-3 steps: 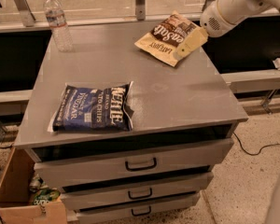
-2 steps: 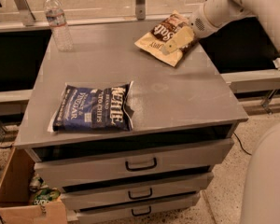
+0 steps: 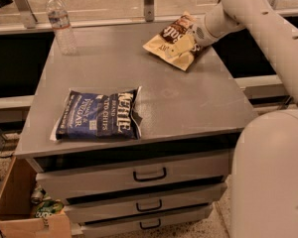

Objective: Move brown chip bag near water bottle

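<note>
- Now the gripper (image 3: 195, 32) sits at the brown chip bag's (image 3: 174, 47) dark end, at the far right of the cabinet top (image 3: 188, 100); I cannot tell whether it's clamped.
- The bag's tan end points front-left.
- The water bottle (image 3: 60, 24) stands well apart at the far-left corner, so the carry goes left.

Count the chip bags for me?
2. The brown bag lies far right on the cabinet, with the gripper at its upper edge; the blue bag lies front left. None looks hidden.
</note>
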